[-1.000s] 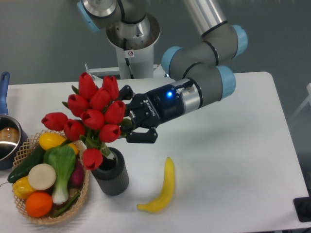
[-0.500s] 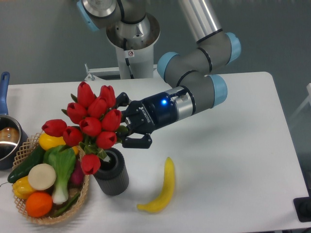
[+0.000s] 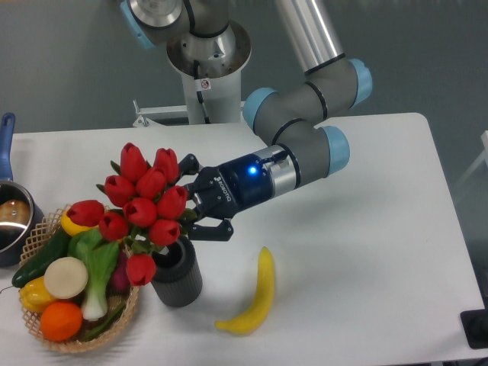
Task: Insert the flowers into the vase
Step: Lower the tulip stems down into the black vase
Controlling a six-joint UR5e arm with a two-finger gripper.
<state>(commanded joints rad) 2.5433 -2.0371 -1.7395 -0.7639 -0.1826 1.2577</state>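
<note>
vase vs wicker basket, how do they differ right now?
The vase is a dark grey ribbed cylinder, standing upright; the wicker basket is tan, woven, low and wide. The vase takes the stems of the flowers, which the gripper holds with its jaws closed on them; the basket is piled with vegetables and fruit and nothing holds it. Both sit on the white table, side by side.

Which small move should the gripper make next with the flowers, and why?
Probably lower a little more. The gripper holds the flowers by the stems right above the vase, and the stems seem to reach into its opening. The bunch leans toward the basket, so releasing now might let it tip.
</note>
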